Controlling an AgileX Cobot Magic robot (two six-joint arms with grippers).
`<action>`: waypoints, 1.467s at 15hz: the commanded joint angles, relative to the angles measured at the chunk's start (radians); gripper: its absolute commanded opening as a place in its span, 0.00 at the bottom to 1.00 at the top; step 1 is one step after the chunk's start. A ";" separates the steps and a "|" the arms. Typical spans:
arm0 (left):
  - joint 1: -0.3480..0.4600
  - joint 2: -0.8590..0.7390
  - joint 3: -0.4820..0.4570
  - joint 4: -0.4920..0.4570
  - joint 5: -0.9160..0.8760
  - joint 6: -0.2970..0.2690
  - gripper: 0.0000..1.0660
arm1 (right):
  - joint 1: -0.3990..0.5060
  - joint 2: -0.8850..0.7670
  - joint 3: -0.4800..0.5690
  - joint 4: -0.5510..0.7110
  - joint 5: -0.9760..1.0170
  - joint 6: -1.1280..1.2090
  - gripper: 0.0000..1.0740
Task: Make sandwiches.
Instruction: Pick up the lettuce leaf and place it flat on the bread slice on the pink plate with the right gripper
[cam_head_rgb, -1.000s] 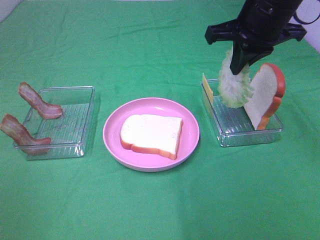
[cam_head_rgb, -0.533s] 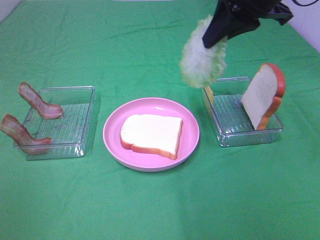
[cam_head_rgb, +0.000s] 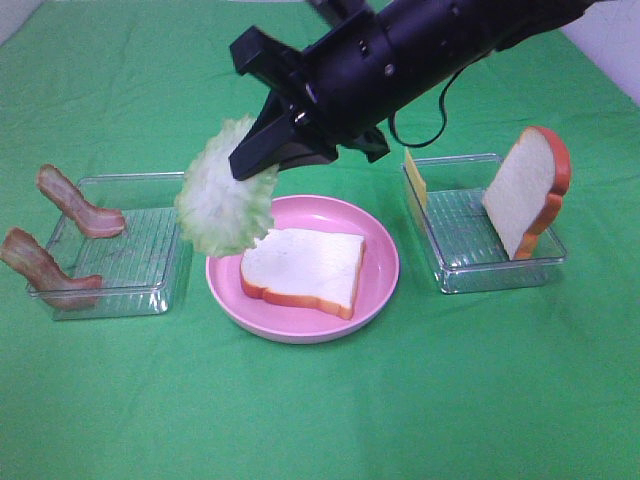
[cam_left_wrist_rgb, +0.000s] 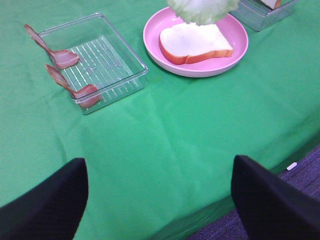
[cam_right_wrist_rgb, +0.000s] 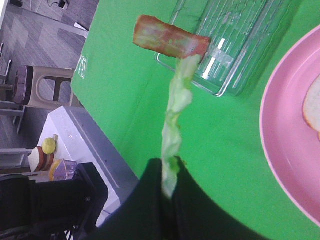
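Lettuce (cam_head_rgb: 222, 205), round, pale green and frilly, hangs in the air from the right gripper (cam_head_rgb: 256, 160). The gripper's two black jaws are pinched tight on the top edge of the lettuce. From the wrist camera you see the leaf from the side, so it looks like a thin strip. The arm reaches across the middle. The leaf dangles over the left edge of the round pink plate (cam_head_rgb: 380, 255), on the side nearest the left clear plastic tray (cam_head_rgb: 184, 205).

One white bread slice with an orange-brown crust (cam_head_rgb: 305, 265) lies flat on the plate. The lettuce is up above it (I cannot tell if the bottom frill touches it).

Two reddish-brown bacon strips (cam_head_rgb: 80, 205) (cam_head_rgb: 40, 265) lean on the left wall of the left tray, and their ends poke out over the rim.

On the right stands another clear plastic tray (cam_head_rgb: 470, 265). A second bread slice (cam_head_rgb: 528, 190) stands up in it and leans on the right wall. A thin yellow cheese square (cam_head_rgb: 414, 178) stands at the left wall.

The left gripper (cam_left_wrist_rgb: 157, 200) is well above the near edge of the green cloth (cam_head_rgb: 320, 420). Its black fingers (cam_left_wrist_rgb: 45, 205) are spread wide apart, with nothing between them.
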 joint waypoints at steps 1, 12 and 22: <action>-0.004 -0.007 0.000 -0.001 -0.011 0.001 0.71 | 0.004 0.073 0.003 0.058 -0.052 -0.019 0.00; -0.004 -0.007 0.000 -0.001 -0.011 0.001 0.71 | 0.003 0.231 0.000 -0.135 -0.300 0.162 0.00; -0.004 -0.007 0.000 -0.001 -0.011 0.001 0.71 | 0.003 0.228 0.000 -0.411 -0.320 0.360 0.46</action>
